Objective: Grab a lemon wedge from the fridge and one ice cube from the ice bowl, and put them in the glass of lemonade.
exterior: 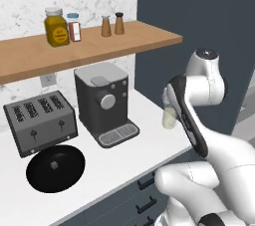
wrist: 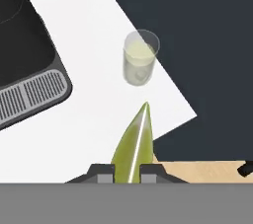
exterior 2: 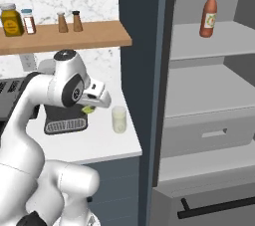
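Note:
My gripper point(wrist: 128, 172) is shut on the lemon wedge point(wrist: 132, 141), a yellow-green sliver that stands up between the fingertips. The glass of lemonade point(wrist: 140, 60) stands on the white counter just beyond the wedge, near the counter's corner. From the right base view, the gripper point(exterior 2: 94, 103) hovers over the counter a little left of the glass point(exterior 2: 119, 119), with a bit of the wedge point(exterior 2: 88, 110) showing under it. The arm partly hides the glass point(exterior: 169, 118) in the left base view. The fridge point(exterior 2: 209, 90) stands open at the right. The ice bowl and ice cube are out of view.
A black coffee machine point(exterior: 104, 103) with its drip tray point(wrist: 29, 97) stands left of the glass. A toaster point(exterior: 40, 120) and a black lid point(exterior: 55, 168) lie further left. A wooden shelf point(exterior: 99, 43) with jars hangs above. A red bottle point(exterior 2: 209, 15) stands on a fridge shelf.

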You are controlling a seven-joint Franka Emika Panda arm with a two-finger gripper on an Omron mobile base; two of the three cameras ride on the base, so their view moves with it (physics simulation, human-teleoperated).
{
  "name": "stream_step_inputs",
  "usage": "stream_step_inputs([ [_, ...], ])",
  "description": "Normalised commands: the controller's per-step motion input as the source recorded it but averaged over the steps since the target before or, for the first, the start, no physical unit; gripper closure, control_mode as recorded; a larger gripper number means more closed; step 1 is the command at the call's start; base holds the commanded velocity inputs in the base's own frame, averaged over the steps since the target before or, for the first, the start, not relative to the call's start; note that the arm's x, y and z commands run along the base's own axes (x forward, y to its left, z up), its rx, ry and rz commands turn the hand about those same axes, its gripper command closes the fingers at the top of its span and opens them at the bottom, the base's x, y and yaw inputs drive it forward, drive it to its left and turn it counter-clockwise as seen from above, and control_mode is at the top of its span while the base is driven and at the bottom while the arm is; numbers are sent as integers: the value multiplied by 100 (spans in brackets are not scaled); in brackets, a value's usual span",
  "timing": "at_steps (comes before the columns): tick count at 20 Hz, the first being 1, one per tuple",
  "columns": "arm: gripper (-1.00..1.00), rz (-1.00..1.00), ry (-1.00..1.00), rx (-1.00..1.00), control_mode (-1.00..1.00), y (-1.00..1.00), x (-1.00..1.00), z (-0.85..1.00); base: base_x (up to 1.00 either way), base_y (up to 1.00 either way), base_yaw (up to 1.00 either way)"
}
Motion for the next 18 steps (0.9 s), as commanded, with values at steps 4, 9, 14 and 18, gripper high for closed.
stream_step_inputs([
  [4,100,-16,3,-7,-100,-1,100,-13,0,0,0],
  [9,100,-15,0,0,-100,-30,97,-54,0,0,0],
  [14,100,-11,4,0,-100,-37,66,-52,0,0,0],
  [18,100,-3,1,3,-100,-4,12,0,0,0,0],
])
